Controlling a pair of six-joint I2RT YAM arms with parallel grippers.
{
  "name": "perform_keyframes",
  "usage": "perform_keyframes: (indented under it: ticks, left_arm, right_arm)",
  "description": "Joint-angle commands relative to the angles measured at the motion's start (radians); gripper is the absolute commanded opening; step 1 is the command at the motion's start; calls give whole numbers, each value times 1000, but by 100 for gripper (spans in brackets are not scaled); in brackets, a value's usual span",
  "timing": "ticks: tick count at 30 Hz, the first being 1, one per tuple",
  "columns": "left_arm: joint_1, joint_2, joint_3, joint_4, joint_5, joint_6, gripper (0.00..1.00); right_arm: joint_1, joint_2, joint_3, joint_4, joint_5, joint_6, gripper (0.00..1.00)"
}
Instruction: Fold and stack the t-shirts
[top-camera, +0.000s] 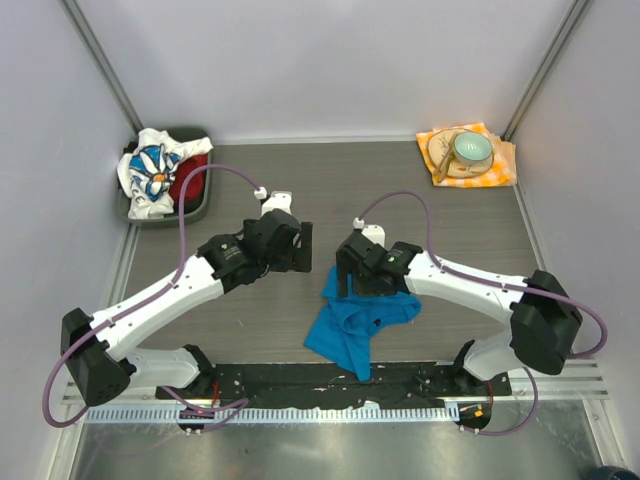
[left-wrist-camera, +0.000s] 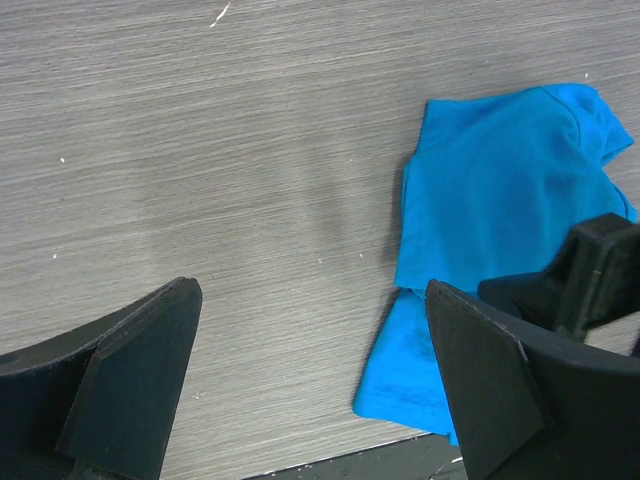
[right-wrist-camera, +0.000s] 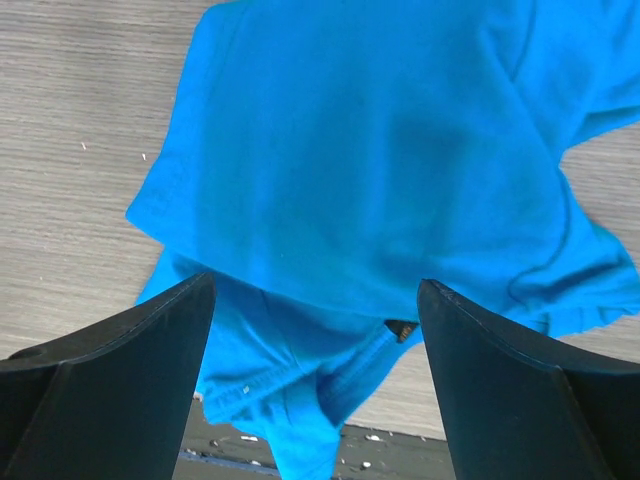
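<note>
A bright blue t-shirt (top-camera: 355, 325) lies crumpled on the table at the near middle, reaching the front edge. It fills the right wrist view (right-wrist-camera: 380, 170) and shows at the right of the left wrist view (left-wrist-camera: 500, 190). My right gripper (top-camera: 347, 283) is open and empty, over the shirt's upper left part. My left gripper (top-camera: 300, 248) is open and empty over bare table, just left of the shirt. The white daisy-print t-shirt (top-camera: 148, 172) and the red t-shirt (top-camera: 188, 182) lie bunched in a dark bin (top-camera: 200, 207) at the back left.
An orange-and-white checked napkin (top-camera: 497, 170) at the back right carries a plate with a pale green bowl (top-camera: 471, 149). White walls close the sides and back. A black strip (top-camera: 330, 380) runs along the table's front edge.
</note>
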Motion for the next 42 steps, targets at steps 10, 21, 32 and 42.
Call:
perform_keyframes:
  ticks: [10,21,32,42]
  left_arm:
    - [2,-30,-9,-5,-72,-2,100]
    - [65,-131,-81,-1,-93,-42,100]
    - [87,-148,-100,2,-75,-47,100]
    - [87,-119,-103,25,-53,-54,100]
  right_arm:
    - [111,243,294,34,26,-44,86]
    - [148,352,330,15,57,-47,85]
    - [150,344,278,-48,177,-41,75]
    - [151,375,262,-71,215,-64,75]
